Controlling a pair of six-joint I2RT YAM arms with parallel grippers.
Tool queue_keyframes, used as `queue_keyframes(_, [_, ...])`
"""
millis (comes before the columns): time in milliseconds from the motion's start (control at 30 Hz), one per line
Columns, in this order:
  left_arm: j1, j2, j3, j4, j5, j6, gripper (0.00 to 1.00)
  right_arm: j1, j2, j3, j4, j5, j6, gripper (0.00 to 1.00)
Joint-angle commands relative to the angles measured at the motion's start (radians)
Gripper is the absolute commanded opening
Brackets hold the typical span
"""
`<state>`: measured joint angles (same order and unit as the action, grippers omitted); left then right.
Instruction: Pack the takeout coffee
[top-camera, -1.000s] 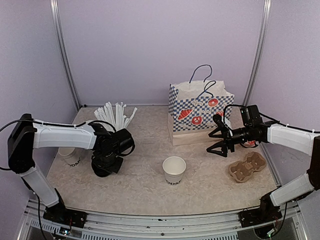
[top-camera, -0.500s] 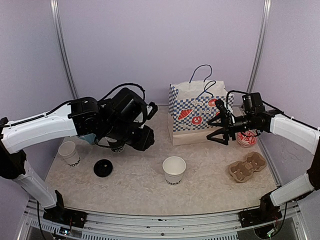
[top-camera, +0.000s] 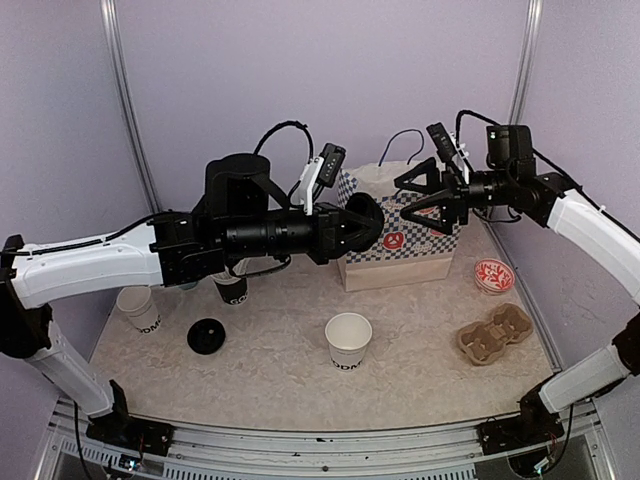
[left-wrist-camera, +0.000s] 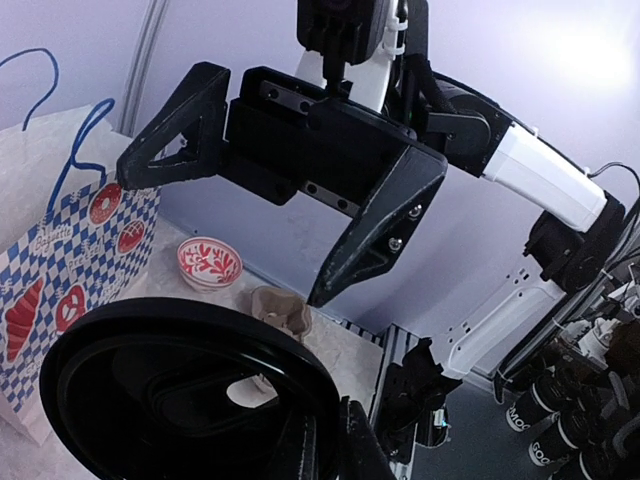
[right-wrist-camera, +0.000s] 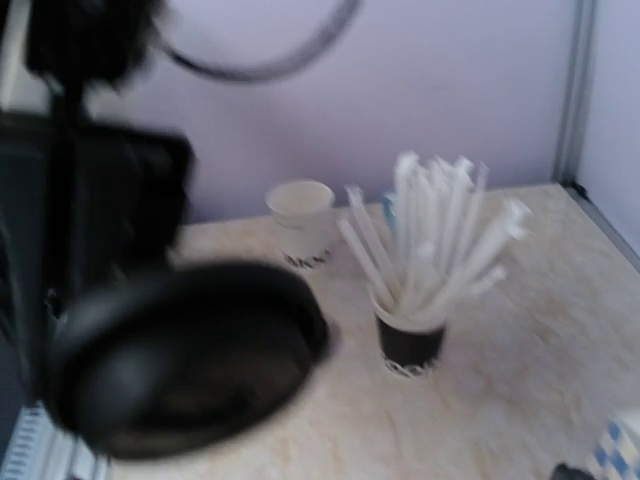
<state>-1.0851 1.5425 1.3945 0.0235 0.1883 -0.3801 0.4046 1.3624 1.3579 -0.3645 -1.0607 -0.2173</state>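
In the top view a white paper cup (top-camera: 348, 340) stands open at the table's middle front, and a second one (top-camera: 140, 308) stands at the far left. One black lid (top-camera: 206, 335) lies flat between them. My left gripper (top-camera: 347, 227) is raised in front of the checkered bag (top-camera: 405, 250), shut on the rim of another black lid (top-camera: 366, 221). The left wrist view shows that lid (left-wrist-camera: 190, 390) pinched on edge in the left gripper (left-wrist-camera: 330, 440). My right gripper (top-camera: 421, 195) hangs open just right of it, jaws spread wide and facing the lid (right-wrist-camera: 190, 350).
A black cup of white straws (top-camera: 231, 290) stands behind the left arm. A red-patterned bowl (top-camera: 493, 275) and a cardboard cup carrier (top-camera: 495, 332) sit at the right. The bag's handles (top-camera: 400, 145) rise behind both grippers.
My left arm has lifted a lid off the table at the left and swung it up and right to the bag. The right gripper has risen and moved left to face it.
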Motion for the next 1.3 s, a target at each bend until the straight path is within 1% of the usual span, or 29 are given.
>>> queue_keyframes(0, [0.054, -0.067, -0.102, 0.397, 0.157, -0.081, 0.07, 0.061, 0.045, 0.077, 0.016, -0.023, 0.095, 0.99])
queue_keyframes(67, [0.080, -0.063, -0.126, 0.472, 0.217, -0.132, 0.07, 0.085, 0.058, 0.097, 0.019, -0.023, 0.113, 0.99])
queue_keyframes(133, [0.095, -0.059, -0.155, 0.540, 0.247, -0.169, 0.07, 0.106, 0.070, 0.116, 0.017, -0.023, 0.119, 0.99])
queue_keyframes(333, [0.098, -0.052, -0.190, 0.621, 0.277, -0.208, 0.07, 0.136, 0.086, 0.138, 0.016, -0.038, 0.130, 0.99])
queue_keyframes(700, [0.103, -0.038, -0.198, 0.656, 0.303, -0.238, 0.07, 0.171, 0.102, 0.152, 0.028, -0.057, 0.140, 0.99])
queue_keyframes(933, [0.103, -0.013, -0.193, 0.670, 0.321, -0.258, 0.07, 0.174, 0.115, 0.180, 0.049, -0.092, 0.176, 0.99])
queue_keyframes(1067, [0.105, -0.005, -0.192, 0.671, 0.319, -0.260, 0.07, 0.177, 0.115, 0.175, 0.066, -0.123, 0.196, 0.99])
queue_keyframes(1267, [0.105, 0.000, -0.190, 0.682, 0.319, -0.264, 0.08, 0.182, 0.116, 0.164, 0.074, -0.129, 0.208, 0.99])
